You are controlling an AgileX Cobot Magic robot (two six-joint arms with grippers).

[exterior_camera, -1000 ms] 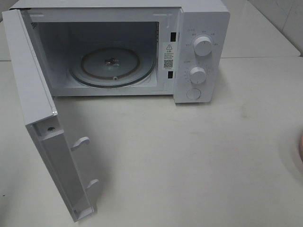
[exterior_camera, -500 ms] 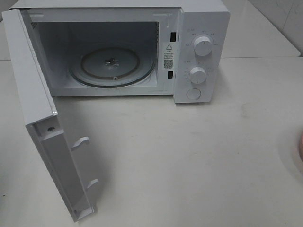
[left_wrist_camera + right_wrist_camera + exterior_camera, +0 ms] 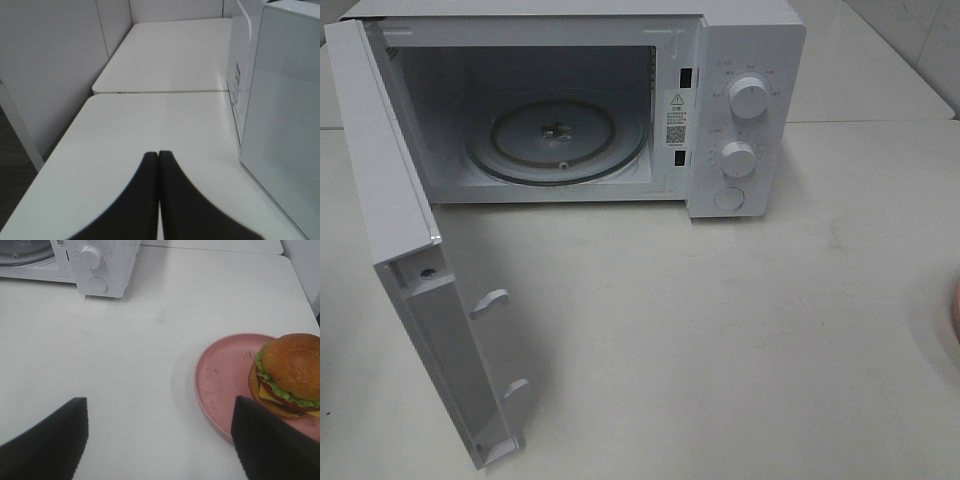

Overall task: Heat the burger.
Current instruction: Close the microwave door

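Note:
In the right wrist view the burger, with a glossy brown bun, green lettuce and yellow cheese, sits on a pink plate on the white table. My right gripper is open, its dark fingers spread wide above the table, and the burger lies just beyond one fingertip. Nothing is between them. My left gripper is shut on nothing, its fingers pressed together beside the microwave's open door. Neither gripper shows in the high view, where only a sliver of the plate appears at the right edge.
The white microwave stands at the back of the table with its door swung wide to the left. Inside lies a bare glass turntable. Two knobs and a button are on its right panel. A wall borders the table's left side.

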